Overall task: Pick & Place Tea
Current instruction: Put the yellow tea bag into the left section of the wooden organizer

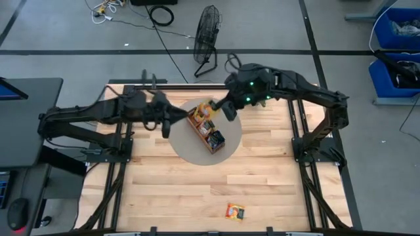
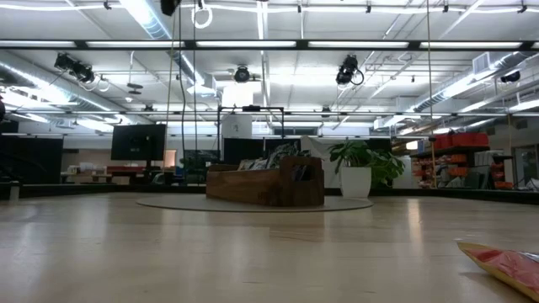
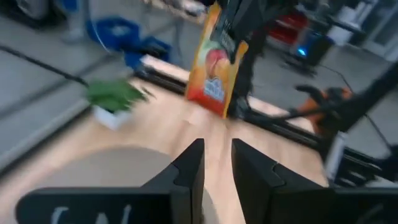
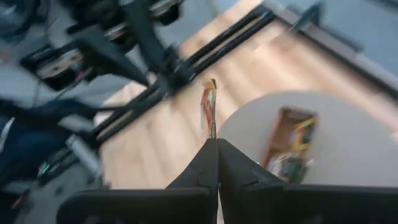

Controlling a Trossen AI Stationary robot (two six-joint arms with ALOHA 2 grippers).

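Right gripper (image 1: 221, 105) is pinching one orange sachet (image 1: 207, 108) between closed fingers, holding it upright over the tray (image 1: 207, 130). Left gripper (image 1: 172, 120), beside the tray, is showing a narrow gap between its fingers (image 3: 189, 171), holding nothing. One table (image 1: 164, 190) is carrying one round mat (image 1: 184, 147), and one tray is standing on it with several sachets inside; I cannot count them. A second orange sachet (image 1: 235, 211) is lying alone near the table's front edge. Only the high view, low view and left wrist view are showing one plant (image 2: 362, 164).
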